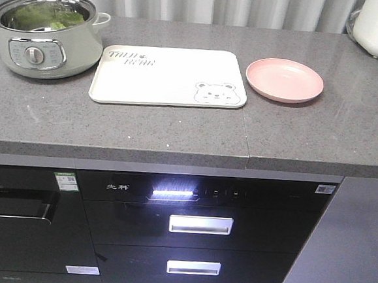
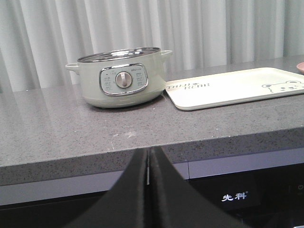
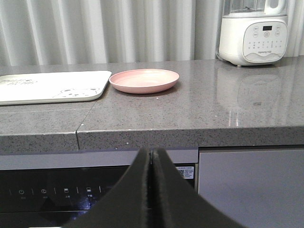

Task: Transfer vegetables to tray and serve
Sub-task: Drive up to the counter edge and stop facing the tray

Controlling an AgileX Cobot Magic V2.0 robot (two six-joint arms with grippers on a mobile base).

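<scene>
Green leafy vegetables (image 1: 45, 15) lie inside the pale green electric pot (image 1: 40, 35) at the back left of the counter. The cream tray (image 1: 168, 77) with a bear face rests flat beside the pot and holds nothing; it also shows as the tray (image 2: 237, 88) and the tray (image 3: 52, 86). In the left wrist view the pot (image 2: 121, 78) hides its contents. My left gripper (image 2: 148, 154) is shut on nothing, in front of the counter edge. My right gripper (image 3: 151, 154) is likewise shut on nothing, in front of the counter edge. Neither gripper shows in the front view.
A round pink plate (image 1: 284, 79) sits right of the tray. A white appliance (image 3: 254, 31) stands at the back right. The grey stone counter (image 1: 177, 127) has a seam right of the tray. Below are black built-in appliances with drawer handles (image 1: 201, 224).
</scene>
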